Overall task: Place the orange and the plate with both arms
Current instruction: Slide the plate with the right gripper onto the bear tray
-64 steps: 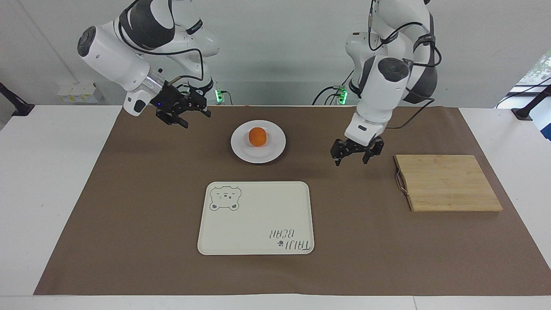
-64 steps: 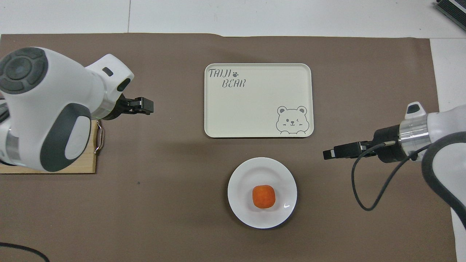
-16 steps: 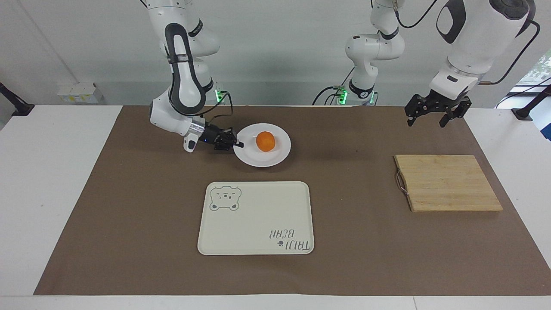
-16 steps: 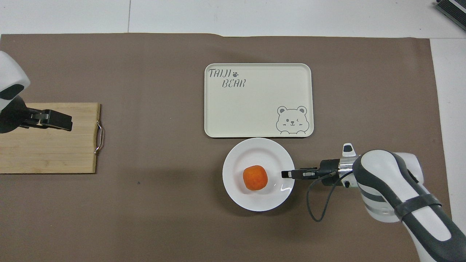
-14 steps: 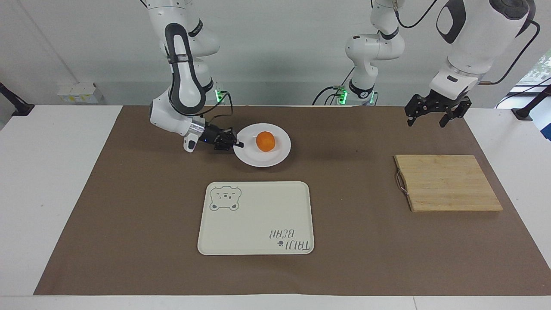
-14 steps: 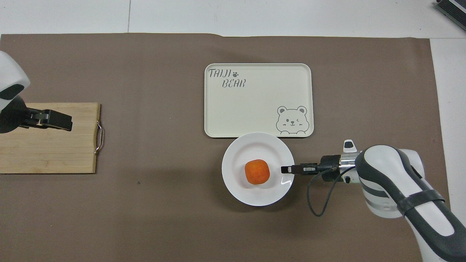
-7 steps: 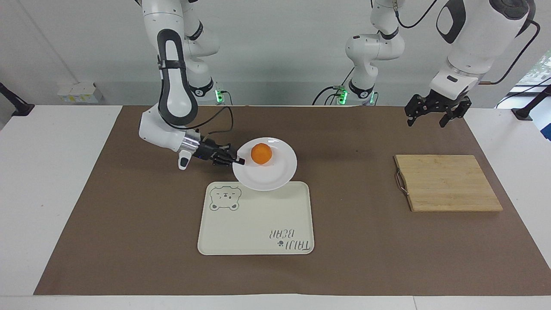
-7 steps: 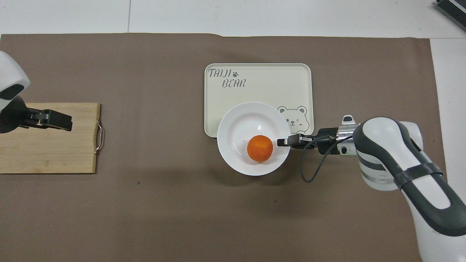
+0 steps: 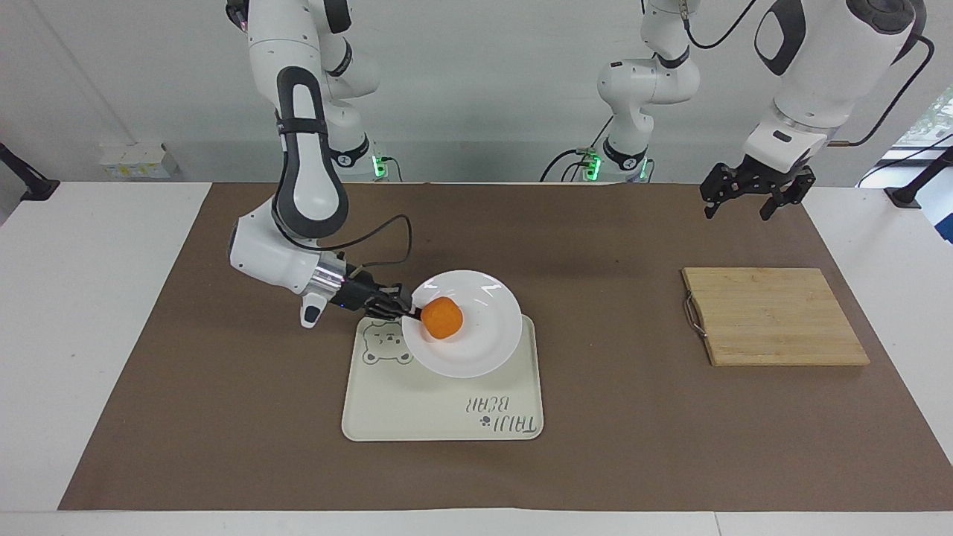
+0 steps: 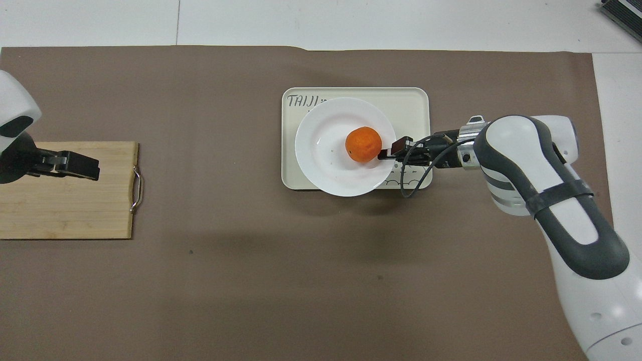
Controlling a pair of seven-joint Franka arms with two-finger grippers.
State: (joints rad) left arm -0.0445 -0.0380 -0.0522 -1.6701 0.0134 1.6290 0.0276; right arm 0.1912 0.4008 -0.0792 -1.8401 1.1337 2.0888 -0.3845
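The white plate [image 9: 484,327] with the orange [image 9: 441,318] on it hangs just above the cream bear tray [image 9: 417,409]. My right gripper [image 9: 407,310] is shut on the plate's rim at the right arm's end. The orange lies in the plate close to that gripper. In the overhead view the plate [image 10: 326,150] covers most of the tray [image 10: 416,100], with the orange [image 10: 363,144] beside the right gripper [image 10: 388,153]. My left gripper [image 9: 735,212] is open and empty, raised over the cutting board [image 9: 774,316], and waits.
The wooden cutting board [image 10: 65,210] with a metal handle lies toward the left arm's end of the table, with the left gripper [image 10: 83,168] over it. A brown mat [image 9: 223,417] covers the table's middle.
My right gripper has carried the plate with the orange away from the robots until it hangs over the tray. The orange has rolled toward the gripper. The left arm has moved up and aside.
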